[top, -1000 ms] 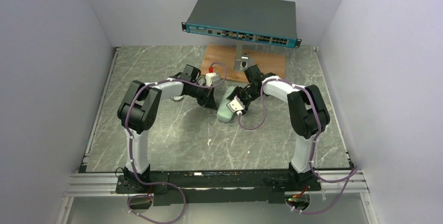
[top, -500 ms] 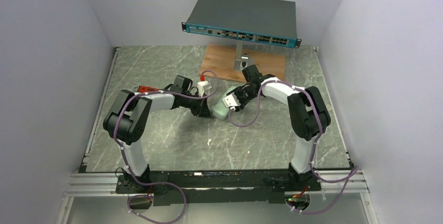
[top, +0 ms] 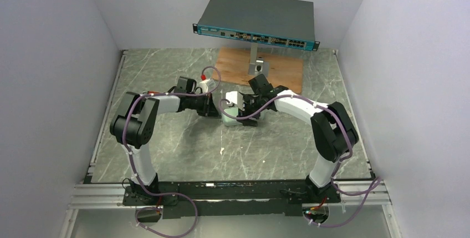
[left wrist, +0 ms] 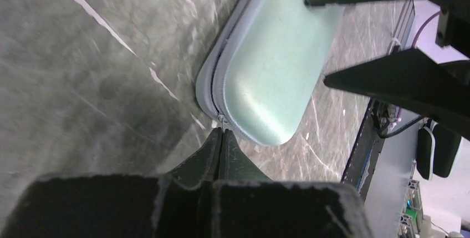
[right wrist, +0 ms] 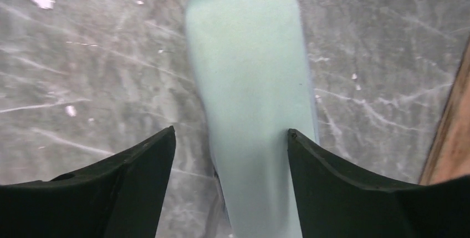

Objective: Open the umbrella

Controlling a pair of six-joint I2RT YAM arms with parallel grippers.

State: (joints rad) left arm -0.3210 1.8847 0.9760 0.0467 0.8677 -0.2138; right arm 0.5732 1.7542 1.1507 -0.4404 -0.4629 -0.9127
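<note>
Grey marble worktop (top: 166,138) carries a mint-green case (right wrist: 249,82) near its middle, right gripper (right wrist: 231,131) spread with one finger over it and the other off its side, left gripper (left wrist: 220,138) pinched together, seemingly on the zip pull (left wrist: 222,119); the umbrella, unseen, presumably lies inside.

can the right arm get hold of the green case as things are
Probably yes: the right gripper is open with one finger over the green case and the other beside it, nothing between. The left gripper sits only at its end.
</note>
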